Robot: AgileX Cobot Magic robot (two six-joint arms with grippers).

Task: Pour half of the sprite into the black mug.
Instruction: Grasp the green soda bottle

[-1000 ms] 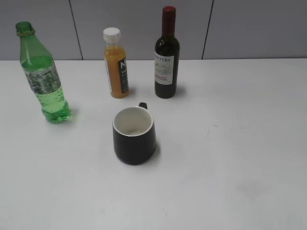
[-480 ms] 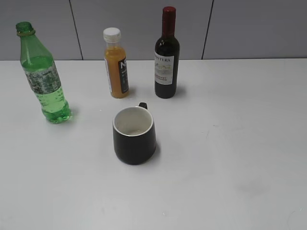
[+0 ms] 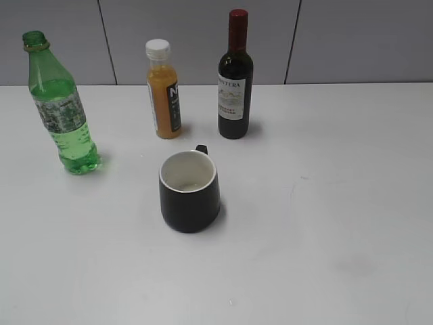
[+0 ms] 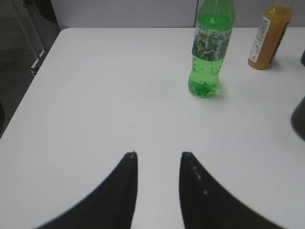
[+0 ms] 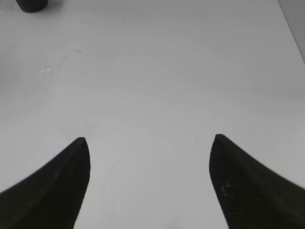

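Observation:
The sprite [image 3: 62, 112], a tall green bottle with a speckled label and a green cap, stands upright at the table's far left. It also shows in the left wrist view [image 4: 210, 50], well ahead and to the right of my left gripper [image 4: 158, 155]. That gripper is partly open, empty and well above bare table. The black mug [image 3: 189, 193] with a white interior stands mid-table, handle to the back; its edge shows in the left wrist view [image 4: 299, 119]. My right gripper [image 5: 148, 140] is wide open and empty over bare table. Neither gripper shows in the exterior view.
An orange juice bottle [image 3: 164, 91] with a white cap and a dark wine bottle [image 3: 235, 78] stand behind the mug. The juice bottle also shows in the left wrist view [image 4: 269, 36]. A dark object [image 5: 31, 4] sits at the top left of the right wrist view. The table's left edge [image 4: 28, 76] is nearby.

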